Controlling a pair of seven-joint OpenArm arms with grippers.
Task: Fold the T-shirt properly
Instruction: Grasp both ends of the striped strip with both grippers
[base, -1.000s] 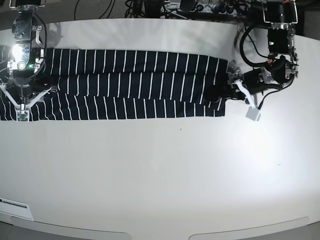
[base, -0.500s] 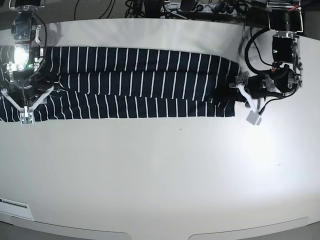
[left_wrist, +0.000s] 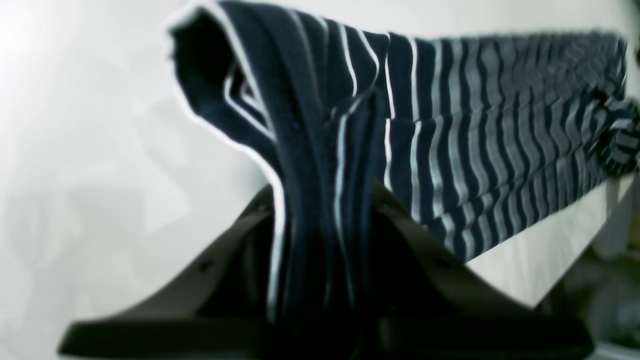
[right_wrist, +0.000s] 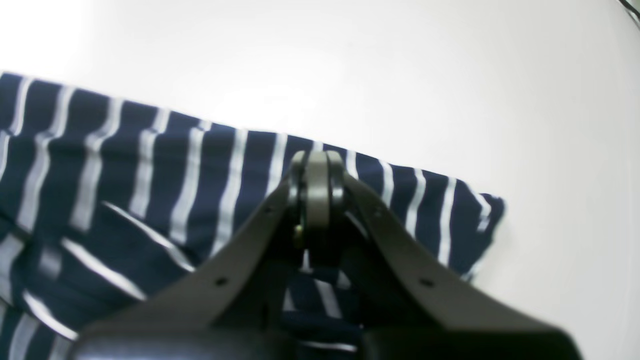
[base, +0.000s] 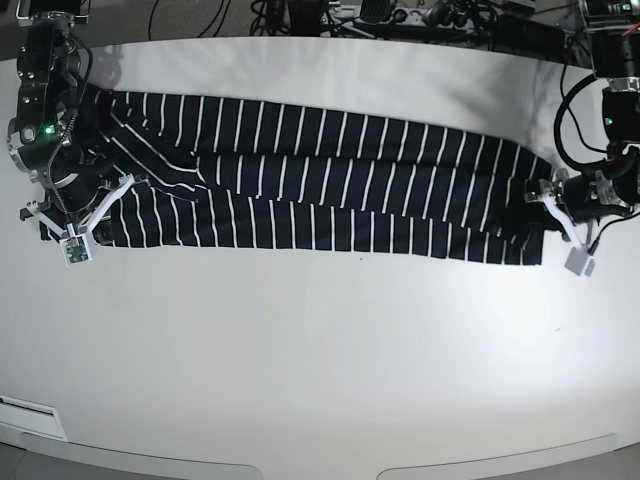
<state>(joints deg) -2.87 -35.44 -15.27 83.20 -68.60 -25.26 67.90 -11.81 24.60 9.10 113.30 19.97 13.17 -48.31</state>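
Stretched longer than a second ago, the T-shirt (base: 320, 195) lies as a striped band across the far side of the white table (base: 330, 360). At its right end the left gripper (left_wrist: 320, 235) pinches bunched cloth; at its left end the right gripper (right_wrist: 317, 200) is clenched over the fabric.

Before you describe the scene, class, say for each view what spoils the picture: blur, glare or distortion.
Left wrist view: the T-shirt is soft and smeared, its far stripes washed grey. Right wrist view: the table glares white at the upper left, and the stripes are blurred. Base view: sharpest, though the table's edges curve from the wide lens and a bright patch sits at centre right.
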